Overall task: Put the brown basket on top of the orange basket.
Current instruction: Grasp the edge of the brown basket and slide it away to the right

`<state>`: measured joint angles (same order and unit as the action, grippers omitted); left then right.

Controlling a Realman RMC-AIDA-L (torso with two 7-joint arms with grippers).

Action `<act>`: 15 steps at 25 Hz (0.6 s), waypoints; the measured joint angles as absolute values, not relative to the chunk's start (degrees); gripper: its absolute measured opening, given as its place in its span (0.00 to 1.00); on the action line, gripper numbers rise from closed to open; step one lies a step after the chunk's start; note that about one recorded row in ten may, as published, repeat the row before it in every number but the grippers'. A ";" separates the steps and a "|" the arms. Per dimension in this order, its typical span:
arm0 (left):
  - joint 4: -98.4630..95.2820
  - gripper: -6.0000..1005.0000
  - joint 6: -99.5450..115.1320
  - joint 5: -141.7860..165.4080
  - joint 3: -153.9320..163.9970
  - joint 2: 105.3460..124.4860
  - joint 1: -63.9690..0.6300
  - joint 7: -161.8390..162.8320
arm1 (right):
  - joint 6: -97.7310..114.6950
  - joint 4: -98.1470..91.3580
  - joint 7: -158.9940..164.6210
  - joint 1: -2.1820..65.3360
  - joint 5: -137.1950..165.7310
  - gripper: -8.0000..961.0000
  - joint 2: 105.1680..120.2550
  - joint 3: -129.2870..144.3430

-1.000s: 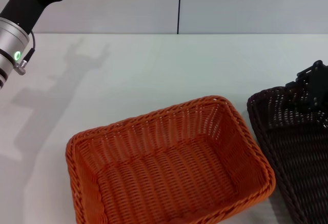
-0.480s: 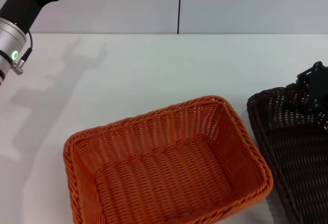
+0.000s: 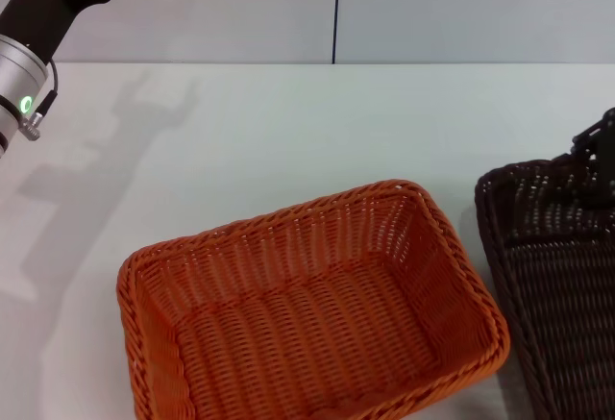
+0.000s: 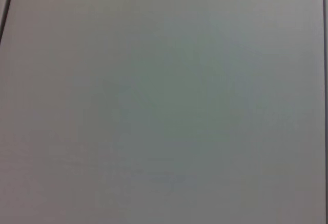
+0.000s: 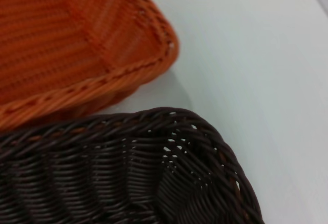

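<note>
Orange basket (image 3: 307, 314) empty; brown basket (image 3: 557, 285) beside.

A bright orange woven basket (image 3: 312, 309) sits open side up on the worktop. A very dark brown woven basket (image 3: 557, 276) lies just to its right, apart.

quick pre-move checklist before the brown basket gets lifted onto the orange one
1. orange basket empty inside: ok.
2. brown basket apart from the orange one, a strip of table between them: ok.
3. right end effector at the brown basket's far rim: ok.
4. Its grip on that rim: cannot tell.
5. Left arm raised at the far left, away from both baskets: ok.
6. Brown basket empty: cannot tell, partly out of view.
</note>
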<state>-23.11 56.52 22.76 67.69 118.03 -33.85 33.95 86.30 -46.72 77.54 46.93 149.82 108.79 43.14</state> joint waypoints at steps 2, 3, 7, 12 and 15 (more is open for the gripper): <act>-23.11 0.83 56.48 22.76 67.60 118.03 -33.82 33.94 | 89.26 -47.80 78.07 47.14 150.62 0.44 108.35 43.20; -23.11 0.83 56.46 22.76 67.50 118.03 -33.77 33.93 | 90.35 -48.36 78.50 47.21 151.12 0.43 108.21 43.20; -22.78 0.83 56.43 22.77 67.19 118.03 -33.70 33.93 | 91.75 -50.15 80.23 47.05 153.60 0.39 108.13 43.42; -22.31 0.83 56.42 22.76 67.08 118.03 -33.94 33.93 | 92.50 -50.25 80.63 46.85 154.76 0.26 108.05 43.31; -22.31 0.83 56.42 22.76 67.05 118.07 -34.21 33.93 | 92.73 -50.19 80.64 46.35 154.90 0.26 107.96 43.41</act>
